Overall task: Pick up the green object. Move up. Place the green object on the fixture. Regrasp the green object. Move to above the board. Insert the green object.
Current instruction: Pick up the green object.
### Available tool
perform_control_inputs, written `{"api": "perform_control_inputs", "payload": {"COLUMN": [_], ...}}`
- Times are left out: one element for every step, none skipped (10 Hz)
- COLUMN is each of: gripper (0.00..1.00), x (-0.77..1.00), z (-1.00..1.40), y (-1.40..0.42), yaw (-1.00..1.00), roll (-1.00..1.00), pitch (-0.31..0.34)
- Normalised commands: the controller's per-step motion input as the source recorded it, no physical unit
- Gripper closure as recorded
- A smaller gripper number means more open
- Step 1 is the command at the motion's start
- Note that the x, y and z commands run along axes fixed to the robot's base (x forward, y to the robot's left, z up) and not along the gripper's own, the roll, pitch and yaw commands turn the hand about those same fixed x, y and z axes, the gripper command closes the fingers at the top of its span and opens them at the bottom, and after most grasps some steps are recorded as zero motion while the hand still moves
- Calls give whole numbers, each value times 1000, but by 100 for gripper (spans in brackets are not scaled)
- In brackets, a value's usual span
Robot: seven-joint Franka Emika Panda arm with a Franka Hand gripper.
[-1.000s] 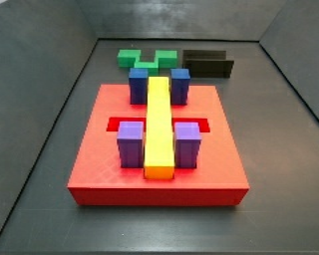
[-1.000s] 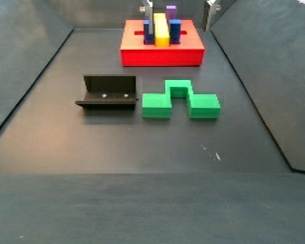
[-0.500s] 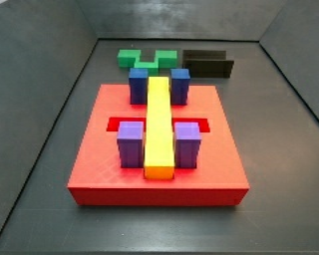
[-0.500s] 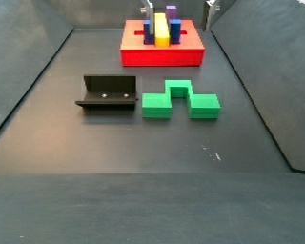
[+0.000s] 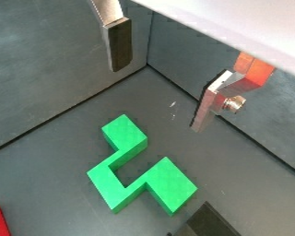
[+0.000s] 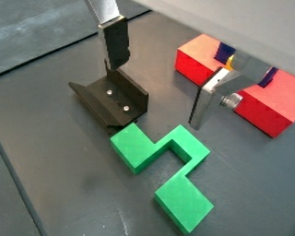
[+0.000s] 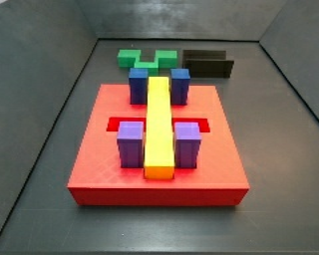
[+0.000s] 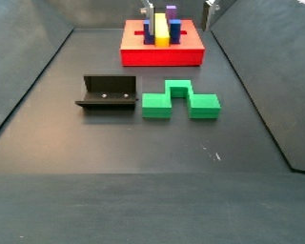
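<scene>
The green object lies flat on the dark floor beside the fixture; both also show at the far end in a side view, green object and fixture. In both wrist views my gripper hangs open and empty above the floor, over the green object and apart from it. The fixture sits just behind one finger. The board is a red slab. I cannot make out the gripper in one side view, but its fingers show at the top edge of the other.
The board carries a long yellow bar, blue pegs and purple pegs. Grey walls enclose the floor on both sides. The board stands at the far end from the green object.
</scene>
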Motion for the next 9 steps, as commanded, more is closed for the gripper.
{"api": "perform_control_inputs", "payload": {"gripper": [0, 0, 0, 0, 0, 0, 0, 0, 0], "x": [6, 40, 40, 0, 46, 20, 0, 0, -29], "z": [-9, -20, -83, -200, -154, -100, -94, -89, -137], "y": [0, -117, -429, -577, -623, -446, -260, -203, -146], "yaw": [109, 171, 263, 223, 123, 63, 0, 0, -54], "roll": [0, 23, 60, 166, 333, 303, 246, 201, 264], "pitch": [0, 0, -9, -46, -21, 0, 0, 0, 0]}}
